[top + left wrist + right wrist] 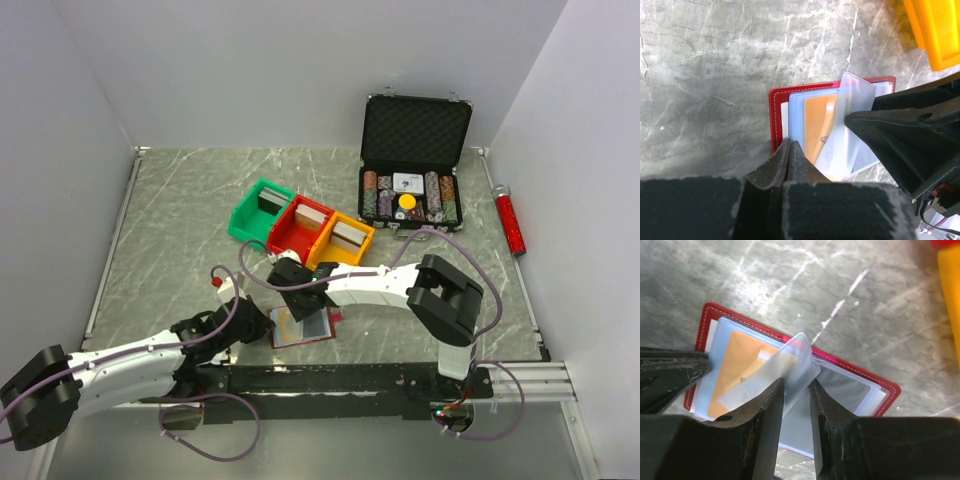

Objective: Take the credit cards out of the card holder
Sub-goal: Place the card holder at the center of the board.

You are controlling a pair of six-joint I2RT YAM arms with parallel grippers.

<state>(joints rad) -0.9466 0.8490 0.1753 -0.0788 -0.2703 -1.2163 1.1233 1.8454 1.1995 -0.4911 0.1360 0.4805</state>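
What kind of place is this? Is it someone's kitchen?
Most likely a robot test booth, not a kitchen: plain white walls box in a marble-look table, two robot arms are bolted to a rail at its near edge, and a poker chip case sits on it.

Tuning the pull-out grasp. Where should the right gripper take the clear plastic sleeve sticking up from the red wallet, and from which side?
Probably its free, raised end. The clear plastic sleeve lies bent over the orange card, with one rounded end lifted off the card holder. Come from above with the right gripper astride that end. The shut left gripper sits at the holder's edge.
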